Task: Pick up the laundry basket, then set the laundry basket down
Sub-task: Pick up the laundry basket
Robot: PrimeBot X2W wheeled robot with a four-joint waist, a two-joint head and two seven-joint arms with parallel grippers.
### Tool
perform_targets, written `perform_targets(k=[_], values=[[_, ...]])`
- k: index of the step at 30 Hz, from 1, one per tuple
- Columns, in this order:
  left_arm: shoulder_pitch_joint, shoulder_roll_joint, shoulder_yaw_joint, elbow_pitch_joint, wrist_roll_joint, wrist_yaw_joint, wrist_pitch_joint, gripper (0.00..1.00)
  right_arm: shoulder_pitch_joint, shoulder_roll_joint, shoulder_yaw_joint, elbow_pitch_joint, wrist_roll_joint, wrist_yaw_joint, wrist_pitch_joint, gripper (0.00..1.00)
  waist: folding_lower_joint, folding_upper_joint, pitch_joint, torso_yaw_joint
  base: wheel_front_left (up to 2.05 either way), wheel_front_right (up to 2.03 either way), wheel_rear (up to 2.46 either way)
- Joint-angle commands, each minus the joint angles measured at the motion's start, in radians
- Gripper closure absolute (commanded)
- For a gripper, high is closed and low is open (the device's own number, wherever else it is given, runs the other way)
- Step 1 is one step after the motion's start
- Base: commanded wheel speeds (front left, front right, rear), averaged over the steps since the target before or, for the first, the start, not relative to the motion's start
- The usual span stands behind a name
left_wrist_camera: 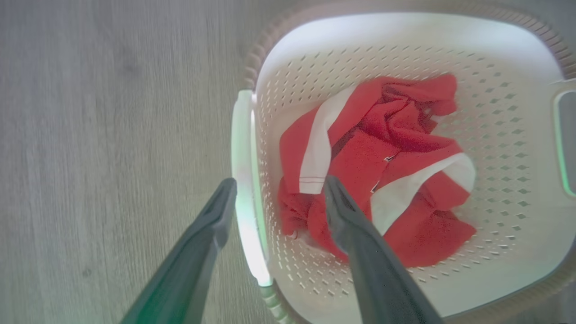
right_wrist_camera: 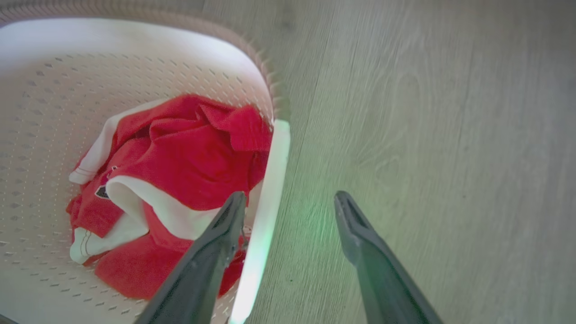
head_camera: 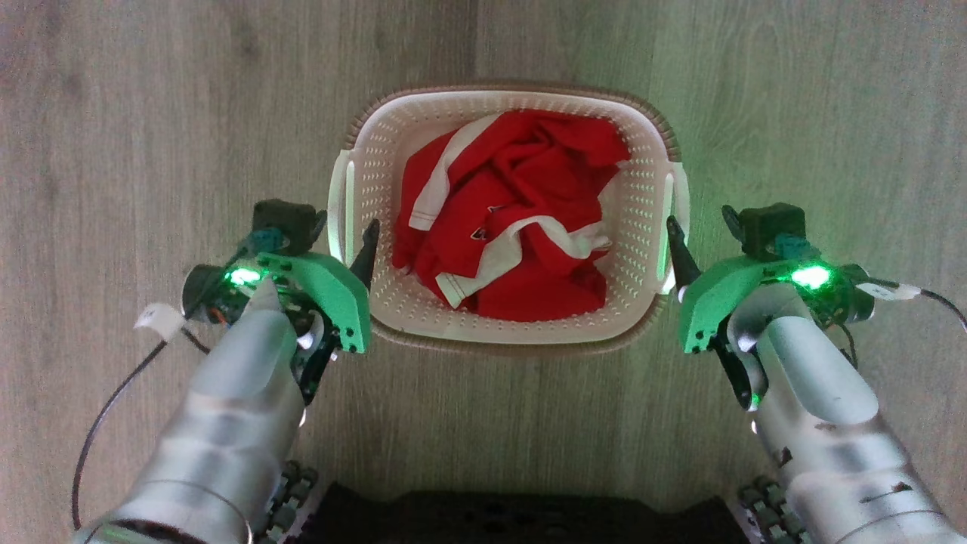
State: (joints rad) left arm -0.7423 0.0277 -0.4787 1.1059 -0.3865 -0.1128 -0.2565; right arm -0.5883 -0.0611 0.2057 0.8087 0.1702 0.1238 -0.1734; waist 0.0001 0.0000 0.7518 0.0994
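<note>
Silvery forearms (head_camera: 227, 423) are wearing green wrist plates (head_camera: 336, 295), lamps (head_camera: 242, 276) are glowing green, black cables (head_camera: 97, 427) are trailing, dark fingers (left_wrist_camera: 198, 252) are tapering.

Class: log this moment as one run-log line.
phase: pre-grasp | left pincer: open, straddling white left handle | right pincer: open, straddling white right handle | cream perforated plastic laundry basket: on wooden floor | contents: red-and-white garment

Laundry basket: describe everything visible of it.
The laundry basket is cream perforated plastic, rounded-rectangular, with a brownish woven-look rim and a white handle on each side. It stands upright on the wood-look floor, holding a crumpled red-and-white garment. The open left hand and right hand each straddle a handle; contact is unclear.
</note>
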Motion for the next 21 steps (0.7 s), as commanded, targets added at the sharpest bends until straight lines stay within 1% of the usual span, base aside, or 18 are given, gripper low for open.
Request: perform_targets(k=[1, 7, 21], values=[[0.006, 0.023, 0.014, 0.002, -0.006, 0.010, -0.005, 0.00, 0.026, 0.011, 0.026, -0.017, 0.009, 0.007, 0.002, 0.00, -0.0001, 0.0000, 0.006, 0.001, 0.00, 0.00, 0.00], [-0.018, 0.023, -0.022, 0.033, -0.035, 0.015, -0.005, 0.00, 0.026, 0.011, 0.026, -0.032, 0.010, 0.007, 0.013, 0.00, -0.0001, 0.0000, 0.032, 0.003, 0.00, 0.00, 0.00], [-0.046, 0.023, -0.089, 0.052, -0.102, 0.031, -0.005, 0.00, 0.041, 0.011, 0.015, -0.068, 0.005, 0.007, 0.041, 0.00, -0.0001, 0.0000, 0.061, 0.011, 0.00, 0.00, 0.00]])
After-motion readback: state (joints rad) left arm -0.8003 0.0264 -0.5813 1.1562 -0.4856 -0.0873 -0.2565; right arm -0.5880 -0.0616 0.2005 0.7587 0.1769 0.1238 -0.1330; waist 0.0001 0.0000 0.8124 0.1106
